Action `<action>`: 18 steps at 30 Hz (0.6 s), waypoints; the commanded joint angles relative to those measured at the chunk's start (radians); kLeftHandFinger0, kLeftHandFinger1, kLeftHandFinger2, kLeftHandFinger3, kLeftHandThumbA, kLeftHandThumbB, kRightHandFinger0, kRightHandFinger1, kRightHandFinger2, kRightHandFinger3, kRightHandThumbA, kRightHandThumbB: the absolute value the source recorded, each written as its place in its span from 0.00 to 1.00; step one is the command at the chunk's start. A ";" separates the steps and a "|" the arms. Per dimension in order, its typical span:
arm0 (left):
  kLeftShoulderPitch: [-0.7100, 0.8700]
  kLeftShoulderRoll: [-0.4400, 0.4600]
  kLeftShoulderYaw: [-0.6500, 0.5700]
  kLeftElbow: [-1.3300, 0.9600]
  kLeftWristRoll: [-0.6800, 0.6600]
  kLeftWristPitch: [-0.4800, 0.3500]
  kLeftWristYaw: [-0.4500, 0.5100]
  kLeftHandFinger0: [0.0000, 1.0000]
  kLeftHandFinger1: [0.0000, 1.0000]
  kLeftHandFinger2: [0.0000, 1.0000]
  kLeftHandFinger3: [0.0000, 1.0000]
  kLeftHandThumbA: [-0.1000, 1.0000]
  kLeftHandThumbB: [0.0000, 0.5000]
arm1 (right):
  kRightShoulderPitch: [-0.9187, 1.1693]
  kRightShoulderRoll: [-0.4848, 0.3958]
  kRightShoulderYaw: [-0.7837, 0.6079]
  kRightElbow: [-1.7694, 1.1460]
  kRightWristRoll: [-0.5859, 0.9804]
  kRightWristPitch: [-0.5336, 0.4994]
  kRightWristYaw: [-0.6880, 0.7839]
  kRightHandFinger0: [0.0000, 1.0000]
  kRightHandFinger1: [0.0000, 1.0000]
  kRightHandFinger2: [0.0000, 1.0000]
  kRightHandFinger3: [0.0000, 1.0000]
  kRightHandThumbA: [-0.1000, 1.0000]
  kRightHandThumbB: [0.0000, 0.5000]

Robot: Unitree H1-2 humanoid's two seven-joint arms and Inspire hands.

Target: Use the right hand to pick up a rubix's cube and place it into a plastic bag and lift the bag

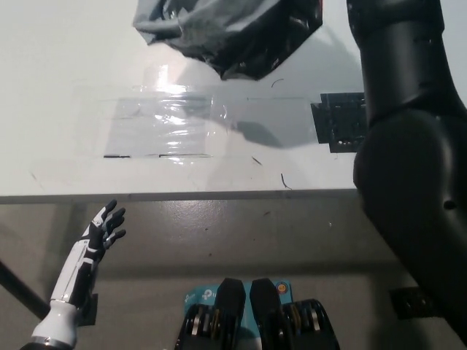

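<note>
A grey and black plastic bag (pixel 226 33) hangs in the air at the top of the head view, well above the white table (pixel 66 87), casting a small shadow below it. My black right arm (pixel 405 124) rises along the right side to the top edge; its hand is out of the picture, above the bag. The rubix's cube is not visible; whether it lies inside the bag cannot be seen. My white left hand (pixel 102 227) rests low at the lower left, below the table's front edge, fingers spread and holding nothing.
A clear taped plastic sheet (pixel 164 127) lies flat on the table under the bag. A black perforated square (pixel 339 122) sits on the table beside my right arm. The table's front edge (pixel 182 195) runs across the middle.
</note>
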 commanded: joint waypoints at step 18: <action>-0.080 0.018 -0.010 -0.029 0.037 -0.021 -0.001 0.97 1.00 1.00 1.00 0.99 0.28 | -0.334 -0.055 -0.010 -0.035 0.158 -0.113 0.062 0.00 0.20 0.79 1.00 0.00 0.00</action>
